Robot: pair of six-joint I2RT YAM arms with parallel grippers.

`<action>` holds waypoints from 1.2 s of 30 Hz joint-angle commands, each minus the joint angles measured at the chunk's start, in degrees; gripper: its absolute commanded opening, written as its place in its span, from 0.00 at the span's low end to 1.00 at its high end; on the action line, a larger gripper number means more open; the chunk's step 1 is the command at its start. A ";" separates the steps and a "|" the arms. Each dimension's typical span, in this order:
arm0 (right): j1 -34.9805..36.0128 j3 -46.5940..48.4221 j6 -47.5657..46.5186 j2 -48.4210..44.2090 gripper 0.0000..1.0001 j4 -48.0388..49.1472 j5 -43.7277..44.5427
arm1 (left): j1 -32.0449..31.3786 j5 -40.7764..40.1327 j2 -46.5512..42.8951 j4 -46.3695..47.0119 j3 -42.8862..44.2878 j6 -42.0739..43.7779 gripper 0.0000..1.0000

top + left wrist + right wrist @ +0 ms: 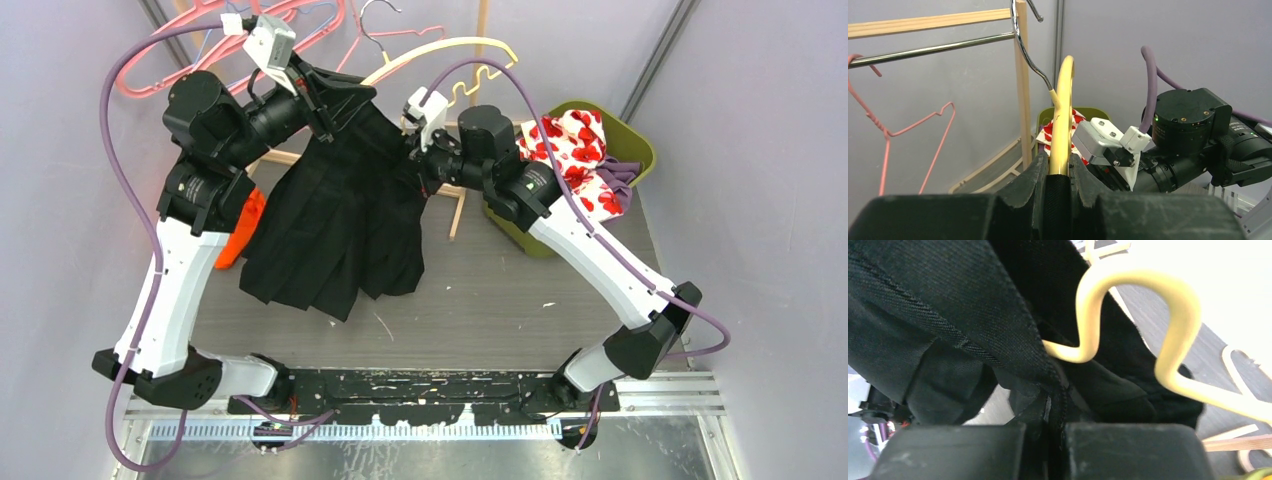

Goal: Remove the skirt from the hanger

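**Two robot arms work at freeing a black skirt (340, 220) from a yellow hanger (450, 48).** The left hand (1058, 187) is clamped on the hanger's bar, which rises straight up from between its fingers. The right hand (1055, 415) is pinched shut on the skirt's stitched edge, just below a wavy notch in the hanger. The skirt hangs beneath the left hand, with a green bin (640, 150) beyond the right hand. Whether its hem reaches the surface (500, 290) cannot be told.

The risk, as it looks from here, lies in the right hand's thin bite. It holds only the edge of the cloth, so a pull may slip free. Fabric lying against the notch may also snag, and that could twist the hanger in the left hand's hold.

Only the right wrist view shows cloth trapped between the fingers beside the notch. Only the left wrist view shows the bar seated in the left hand and the metal hook (1021, 50) close to the rail (933, 49); contact there is unclear. The overhead view alone shows the whole skirt.
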 commanded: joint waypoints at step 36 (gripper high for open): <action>16.68 -4.90 14.71 1.68 0.01 -0.50 2.76 | -6.14 -4.94 18.81 27.22 16.70 -4.55 0.00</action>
